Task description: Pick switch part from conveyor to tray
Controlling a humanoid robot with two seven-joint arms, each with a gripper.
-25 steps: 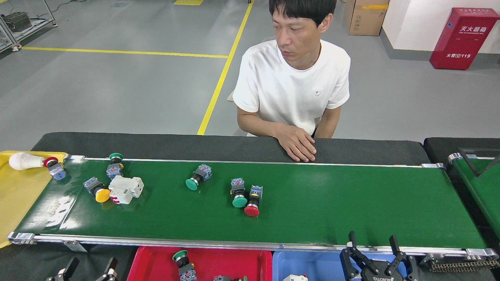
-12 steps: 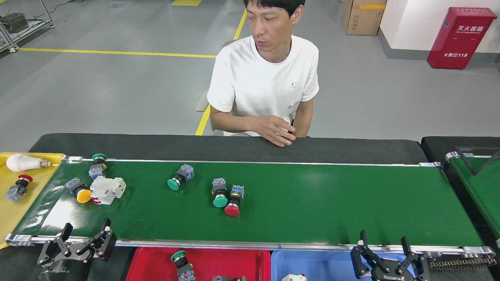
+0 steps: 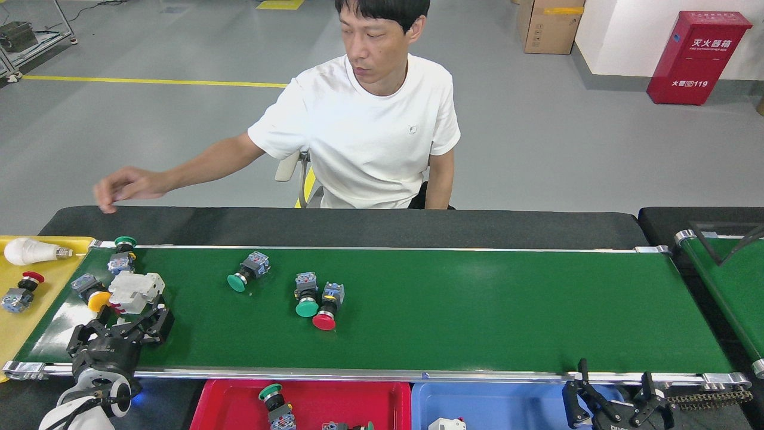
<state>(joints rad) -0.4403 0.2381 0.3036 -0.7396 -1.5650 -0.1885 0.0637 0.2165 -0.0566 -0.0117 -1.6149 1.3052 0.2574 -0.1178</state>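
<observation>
Several switch parts lie on the green conveyor (image 3: 477,310). At its left end are a green-capped one (image 3: 123,255), a yellow-capped one (image 3: 91,292) and a white block (image 3: 136,291). Further right lie a green mushroom switch (image 3: 245,272), another green one (image 3: 306,295) and a red one (image 3: 327,310). My left gripper (image 3: 121,327) is open over the belt's front left, just in front of the white block. My right gripper (image 3: 613,375) is open below the front rail, over the blue tray (image 3: 507,403). The red tray (image 3: 227,406) holds a green-capped switch (image 3: 274,403).
A yellow tray (image 3: 36,316) at the belt's left end holds a white bulb (image 3: 28,251) and a red-capped switch (image 3: 18,294). A person sits behind the belt, one hand (image 3: 119,185) stretched out above the far left end. A second green belt (image 3: 731,286) shows at right.
The belt has carried the parts leftward, and one red-capped switch dropped into the yellow tray. My left gripper moved onto the belt's left front. The person's arm reached left. My right gripper sank lower.
</observation>
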